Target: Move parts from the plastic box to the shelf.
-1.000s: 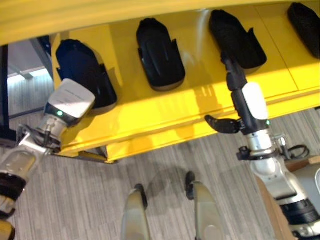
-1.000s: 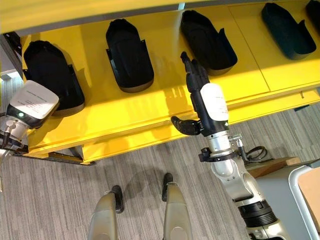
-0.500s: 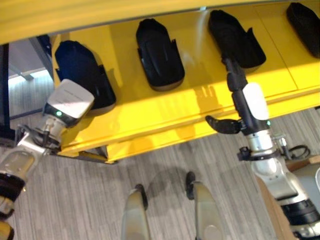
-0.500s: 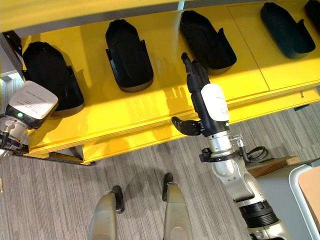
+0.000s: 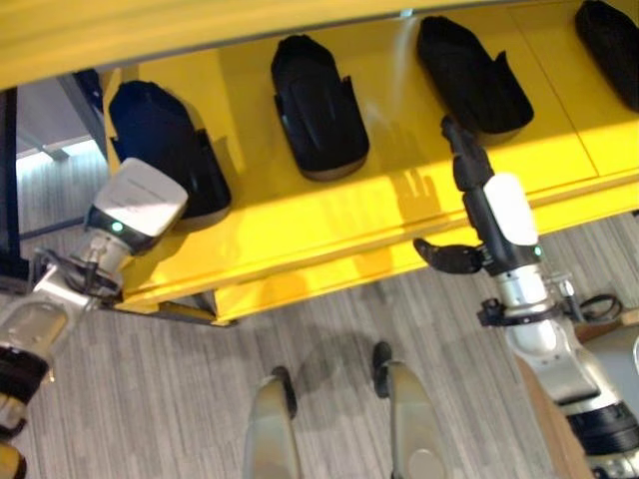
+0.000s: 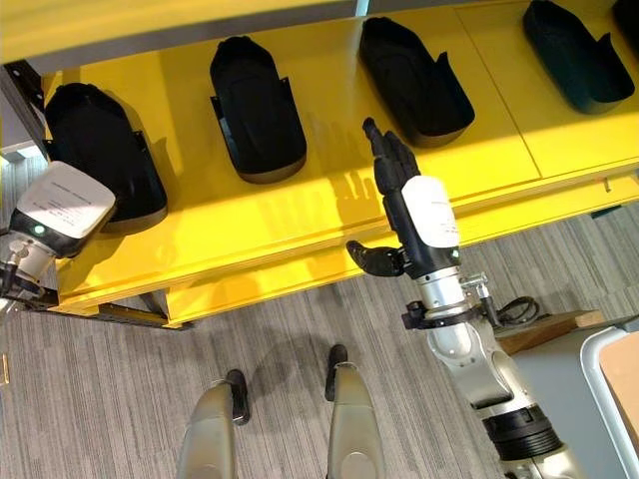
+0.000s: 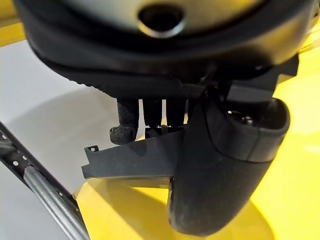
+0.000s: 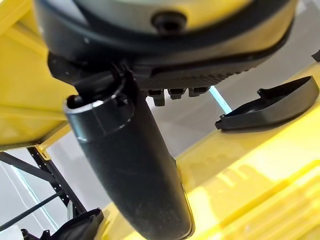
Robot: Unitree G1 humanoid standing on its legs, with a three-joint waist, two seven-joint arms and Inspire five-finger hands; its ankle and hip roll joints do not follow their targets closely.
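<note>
Several black moulded parts lie in a row on the yellow shelf point(image 5: 329, 215). My left hand point(image 5: 140, 205) is at the leftmost part point(image 5: 160, 140), which rests on the shelf. In the left wrist view its fingers point(image 7: 150, 112) reach behind the part's wall point(image 7: 135, 160) and its thumb point(image 7: 220, 165) lies against the near side, pinching it. My right hand point(image 5: 504, 215) hangs over the shelf's front edge, open, with straight fingers pointing at the third part point(image 5: 474, 75) and not touching it. That part's rim point(image 8: 267, 105) shows beyond the right thumb point(image 8: 130, 165).
A second part point(image 5: 319, 105) and a far-right part point(image 5: 609, 40) also lie on the shelf. An upper yellow shelf edge point(image 5: 150, 30) overhangs the row. A dark metal frame point(image 5: 10, 160) stands at the left. A brown board point(image 6: 544, 329) and a grey bin point(image 6: 599, 384) sit at the lower right.
My right hand has drawn back a little from the third part toward the shelf's front edge. The left hand has stayed where it was.
</note>
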